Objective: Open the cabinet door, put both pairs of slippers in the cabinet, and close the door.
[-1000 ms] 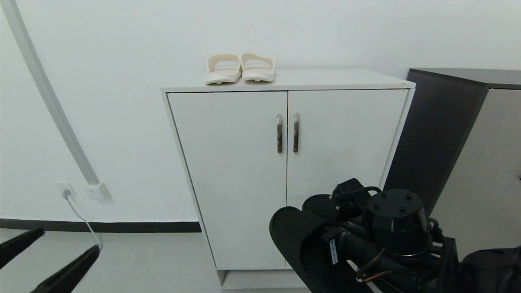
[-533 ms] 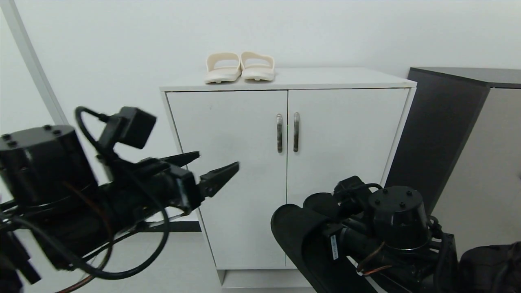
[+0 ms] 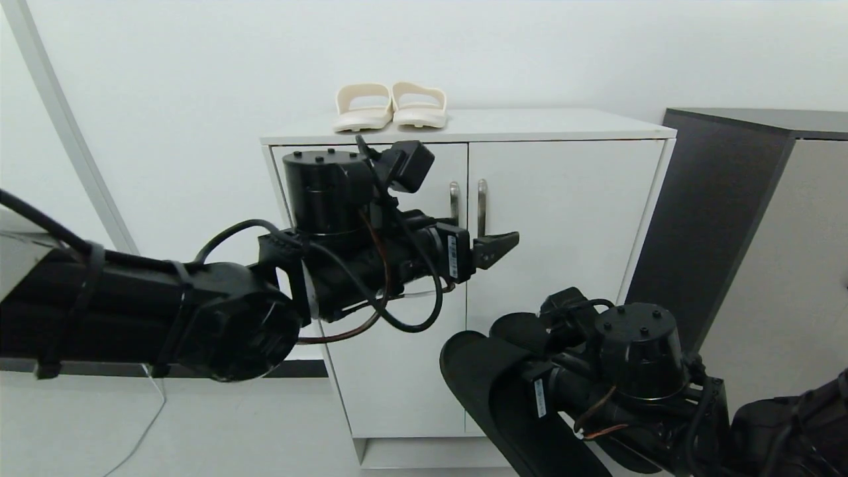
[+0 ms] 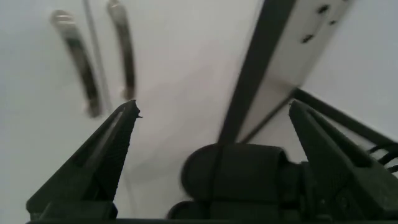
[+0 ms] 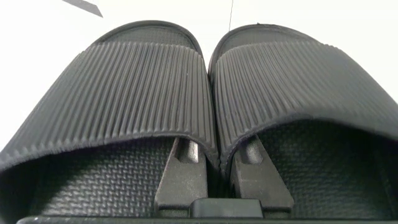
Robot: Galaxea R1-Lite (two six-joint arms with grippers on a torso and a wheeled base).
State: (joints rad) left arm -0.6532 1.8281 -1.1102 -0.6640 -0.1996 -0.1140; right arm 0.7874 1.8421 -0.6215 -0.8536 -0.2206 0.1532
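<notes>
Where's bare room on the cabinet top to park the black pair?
Cabinet top: a wide bare stretch runs from the cream slippers to the right edge beside the dark cabinet; only a short strip lies between them and the left corner. Crowded: the left gripper, jaws open, sits at the handles, and the black slippers hang low before the right door.

the white cabinet [image 3: 563, 218] stands on the pale floor [image 3: 218, 430] against the wall. both of its doors are shut, with two upright metal handles [image 3: 481, 205] close together at the middle seam. on its flat top [image 3: 550, 122], on the left half and toward the back, a pair of cream slippers [image 3: 391, 106] lies side by side, the two touching each other. a dark cabinet [image 3: 715, 218] stands on the floor just beside the white one, on its right.
</notes>
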